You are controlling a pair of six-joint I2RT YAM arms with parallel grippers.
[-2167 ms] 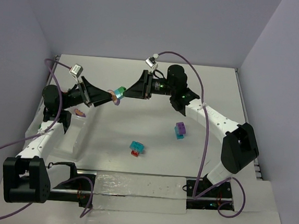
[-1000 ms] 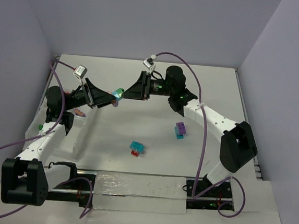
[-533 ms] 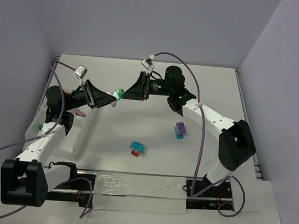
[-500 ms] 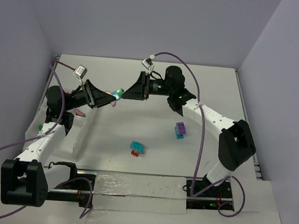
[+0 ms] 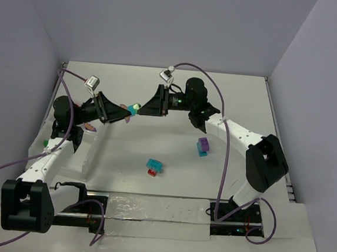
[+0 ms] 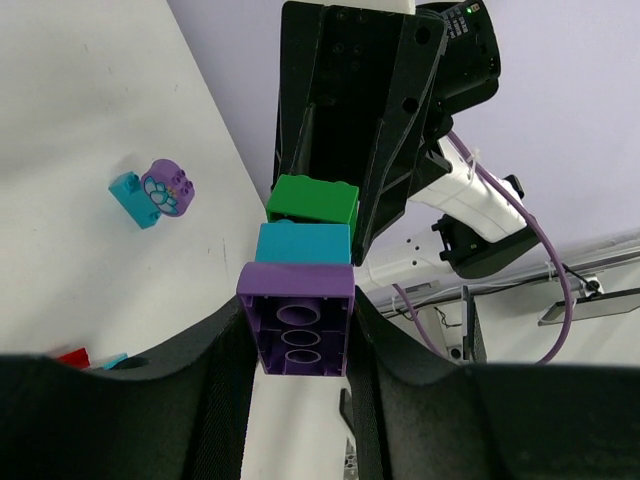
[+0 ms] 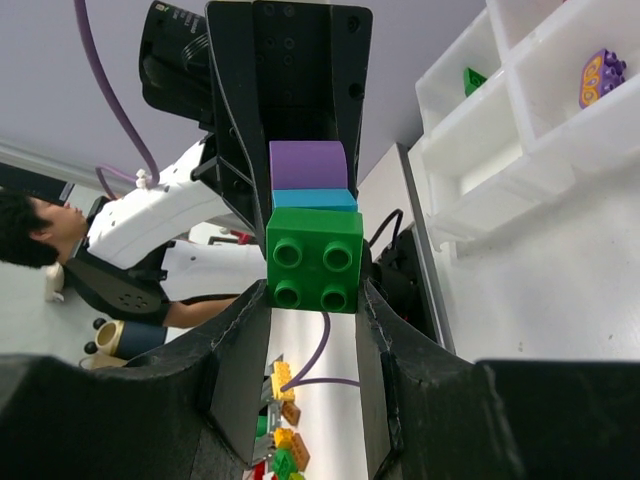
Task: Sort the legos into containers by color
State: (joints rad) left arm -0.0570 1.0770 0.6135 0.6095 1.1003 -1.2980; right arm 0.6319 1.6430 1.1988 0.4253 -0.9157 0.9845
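A three-brick stack of legos [image 5: 133,108] hangs in the air between both grippers: purple [image 6: 300,320], cyan [image 6: 303,243] and green [image 6: 313,200]. My left gripper [image 6: 300,335] is shut on the purple end, also seen from above [image 5: 125,112]. The right gripper [image 7: 315,290] is shut on the green brick [image 7: 315,258], opposite the left one [image 5: 140,107]. On the table lie a purple-on-cyan pair [image 5: 203,146] and a cyan-on-red pair [image 5: 153,167]. The containers are one clear tray [image 5: 89,160] under the left arm.
In the right wrist view the tray [image 7: 480,170] holds a green brick [image 7: 473,80] in one compartment and a purple flower piece [image 7: 600,75] in another. White walls close off the table at the back and sides. Purple cables loop off both arms.
The left gripper has closed on the purple end of the stack. The right arm has carried the stack slightly down and toward the front.
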